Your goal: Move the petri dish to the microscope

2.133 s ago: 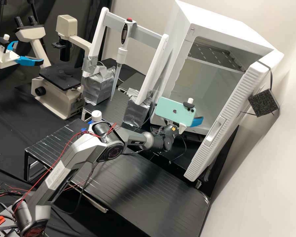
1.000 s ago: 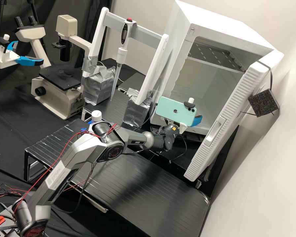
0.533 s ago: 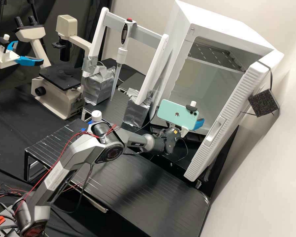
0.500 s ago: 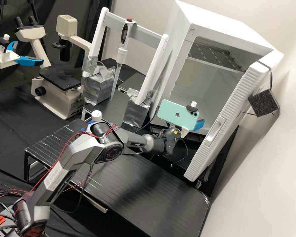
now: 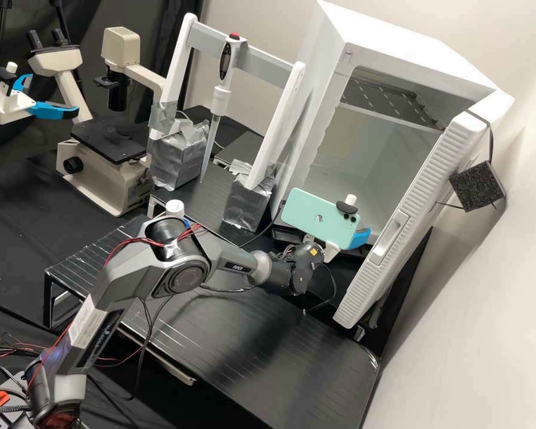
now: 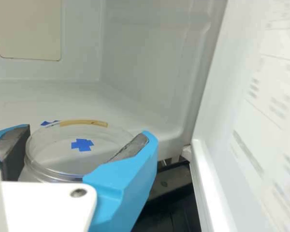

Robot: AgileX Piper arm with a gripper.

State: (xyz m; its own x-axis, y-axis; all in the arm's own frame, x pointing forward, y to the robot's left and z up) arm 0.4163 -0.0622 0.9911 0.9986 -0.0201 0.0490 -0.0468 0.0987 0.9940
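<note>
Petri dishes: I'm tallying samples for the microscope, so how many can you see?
1. The petri dish is at the claw in the wrist view, with the white cabinet's floor behind it. More may be hidden: the phone covers part of the cabinet's opening in the high view.

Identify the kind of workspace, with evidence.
Most likely a biology lab: a microscope on the bench, a pipette held upright on a stand, and a clear petri dish.

A red-topped pipette (image 5: 221, 98) hangs tip down from a white frame (image 5: 280, 119), whose legs stand in silver-taped blocks (image 5: 248, 205). Nearby are a white cap (image 5: 174, 208) and a low, black, ribbed platform (image 5: 92, 259).
</note>
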